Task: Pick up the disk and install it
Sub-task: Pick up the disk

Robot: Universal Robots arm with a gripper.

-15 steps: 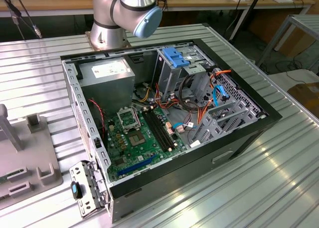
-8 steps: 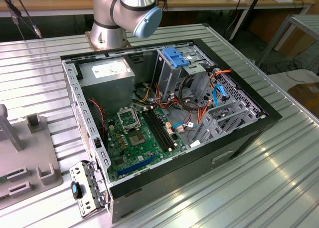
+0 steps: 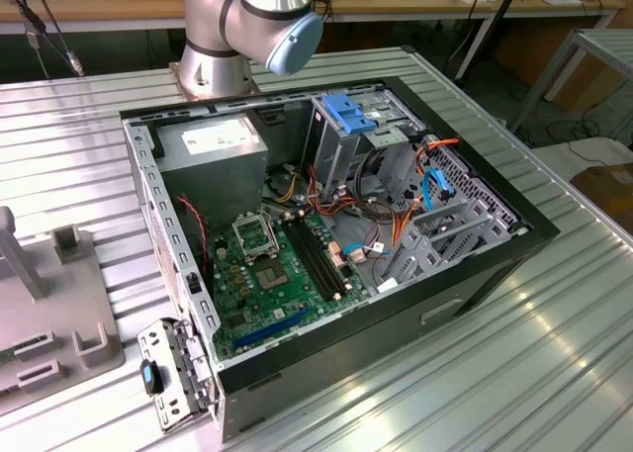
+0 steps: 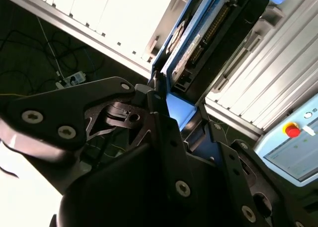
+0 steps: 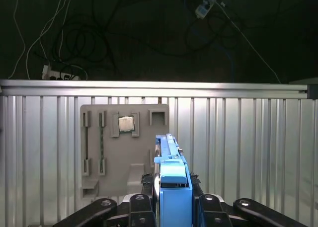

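- Between the fingers of the end effector (image 5: 171,203) sits the disk (image 5: 168,150). They are closed against its blue rails. It rides edge-on, off every surface, above the tabletop (image 5: 248,137) and a grey fixture plate (image 5: 124,157).
- I judge the disk stiff, dense for its size and touchy about knocks. The plastic rails look slick, so the hold belongs flat on the rails, clear of the board face that shows in the second wrist view.
- The tabletop is ribbed bare metal, hard and unforgiving if the disk drops.
- As the exterior view shows it, the open computer case (image 3: 415,318) lies mid-tabletop. The arm base (image 3: 227,27) is at its 12 o'clock, and the metal cage (image 3: 341,140) stands inside toward 1 o'clock.
- Beyond the tabletop's edge, cables and a power strip (image 5: 59,74) lie on dark floor.
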